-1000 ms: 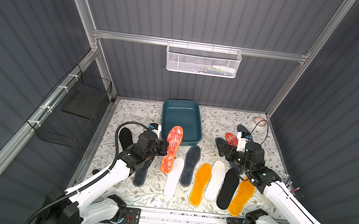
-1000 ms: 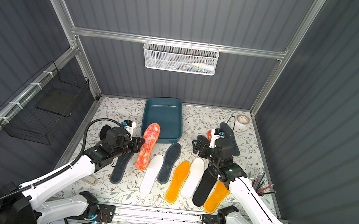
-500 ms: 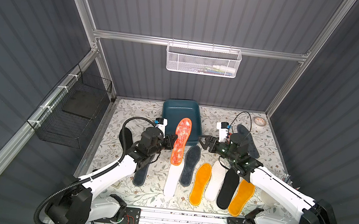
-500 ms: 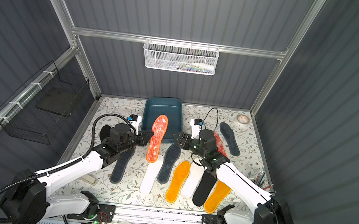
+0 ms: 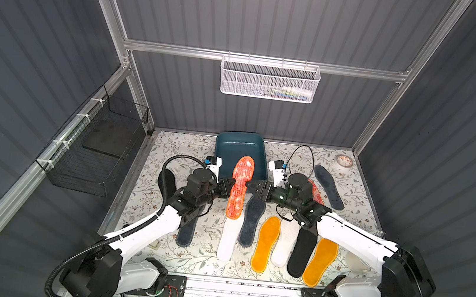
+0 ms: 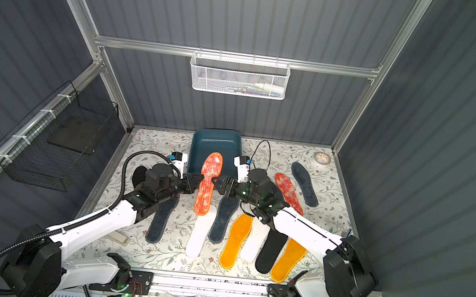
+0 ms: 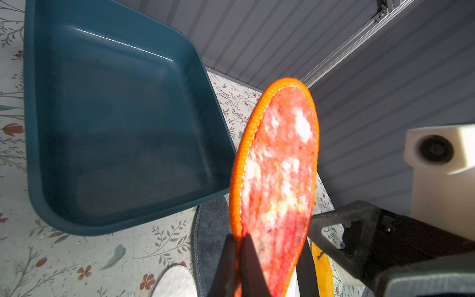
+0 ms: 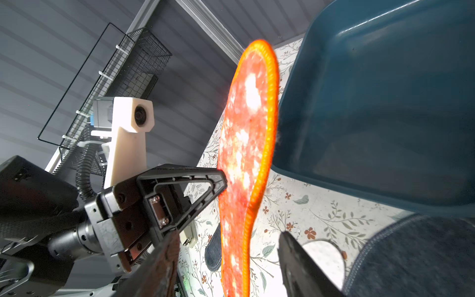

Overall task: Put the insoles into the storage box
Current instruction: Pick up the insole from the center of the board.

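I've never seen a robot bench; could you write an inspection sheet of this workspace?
Surface: floral tabletop.
Job's things: storage box empty; red-orange insole held aloft near it; other insoles flat on the tabletop.
Clutter: tape roll, far corner.
Hands: left hand shut on the red-orange insole; right hand open, astride its edge.
Cables: black hose loops behind left hand; thin cable loops behind right hand.
Surroundings: white mesh basket, black wire basket on grey walls.

Mottled red-orange insole (image 5: 239, 186); teal storage box (image 5: 232, 145); floral white table cover (image 5: 169, 147)
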Robot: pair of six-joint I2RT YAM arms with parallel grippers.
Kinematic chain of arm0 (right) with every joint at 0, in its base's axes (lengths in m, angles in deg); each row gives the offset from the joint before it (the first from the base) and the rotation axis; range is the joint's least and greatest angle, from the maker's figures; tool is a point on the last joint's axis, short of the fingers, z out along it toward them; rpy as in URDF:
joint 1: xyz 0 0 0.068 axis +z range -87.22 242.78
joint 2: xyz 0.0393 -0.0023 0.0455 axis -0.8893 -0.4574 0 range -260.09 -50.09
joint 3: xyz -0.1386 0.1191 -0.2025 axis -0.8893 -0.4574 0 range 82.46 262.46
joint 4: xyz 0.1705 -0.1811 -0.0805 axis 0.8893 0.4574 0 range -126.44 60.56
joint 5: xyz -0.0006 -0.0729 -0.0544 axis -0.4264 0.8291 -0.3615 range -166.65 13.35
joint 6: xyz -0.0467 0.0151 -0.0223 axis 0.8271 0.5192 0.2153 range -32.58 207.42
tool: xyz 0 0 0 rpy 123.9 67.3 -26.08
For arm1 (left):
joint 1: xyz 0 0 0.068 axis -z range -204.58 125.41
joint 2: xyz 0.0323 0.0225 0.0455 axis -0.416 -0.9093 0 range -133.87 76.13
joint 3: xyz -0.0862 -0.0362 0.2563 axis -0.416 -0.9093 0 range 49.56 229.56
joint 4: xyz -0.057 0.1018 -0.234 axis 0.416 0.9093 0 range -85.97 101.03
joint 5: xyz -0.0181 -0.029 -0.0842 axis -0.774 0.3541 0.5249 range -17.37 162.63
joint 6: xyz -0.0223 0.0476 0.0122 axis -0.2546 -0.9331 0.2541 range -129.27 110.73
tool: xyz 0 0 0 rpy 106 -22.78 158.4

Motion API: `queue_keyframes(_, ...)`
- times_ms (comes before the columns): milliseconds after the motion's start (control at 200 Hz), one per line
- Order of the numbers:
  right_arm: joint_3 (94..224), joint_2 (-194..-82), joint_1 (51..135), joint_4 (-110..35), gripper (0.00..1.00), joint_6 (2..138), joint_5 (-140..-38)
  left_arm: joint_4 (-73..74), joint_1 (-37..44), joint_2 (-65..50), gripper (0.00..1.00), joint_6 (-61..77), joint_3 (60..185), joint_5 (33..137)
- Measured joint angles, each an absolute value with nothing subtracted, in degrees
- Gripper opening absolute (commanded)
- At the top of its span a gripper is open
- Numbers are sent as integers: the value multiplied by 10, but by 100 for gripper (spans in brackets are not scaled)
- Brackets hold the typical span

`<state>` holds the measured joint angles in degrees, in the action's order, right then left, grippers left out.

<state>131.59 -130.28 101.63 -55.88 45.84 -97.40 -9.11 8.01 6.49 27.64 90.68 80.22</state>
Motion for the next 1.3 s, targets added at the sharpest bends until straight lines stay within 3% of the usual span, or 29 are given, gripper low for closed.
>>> queue_keyframes(410, 1329, -1334, 1023, -584, 29, 438, -990, -91, 80, 65, 0, 276, 907, 802)
queue_keyframes(600, 1331, -1344, 1023, -596, 11, 429, -995, -91, 80, 65, 0, 276, 907, 802)
queue_keyframes(675, 1334, -1352, 1023, -596, 0, 424, -996, -90, 80, 65, 0, 276, 907, 802)
queue_keyframes(831, 1346, -1361, 1023, -594, 0, 424, -995, -87, 80, 66, 0, 276, 907, 795)
queue_keyframes(846, 1347, -1361, 1023, -592, 0, 424, -995, -87, 80, 66, 8, 276, 907, 795)
queue_keyframes(876, 1350, -1361, 1022, -589, 0, 424, -995, -85, 80, 68, 34, 276, 907, 793)
queue_keyframes(891, 1351, -1361, 1022, -589, 0, 424, -995, -84, 80, 69, 55, 274, 907, 792)
queue_keyframes(926, 1354, -1361, 1022, -586, 0, 425, -994, -80, 80, 72, 87, 273, 907, 791)
queue_keyframes(946, 1357, -1361, 1022, -583, 0, 425, -993, -77, 80, 74, 98, 272, 907, 790)
queue_keyframes(1301, 1478, -1406, 974, -518, 0, 445, -995, 31, 80, 187, 100, 246, 907, 716)
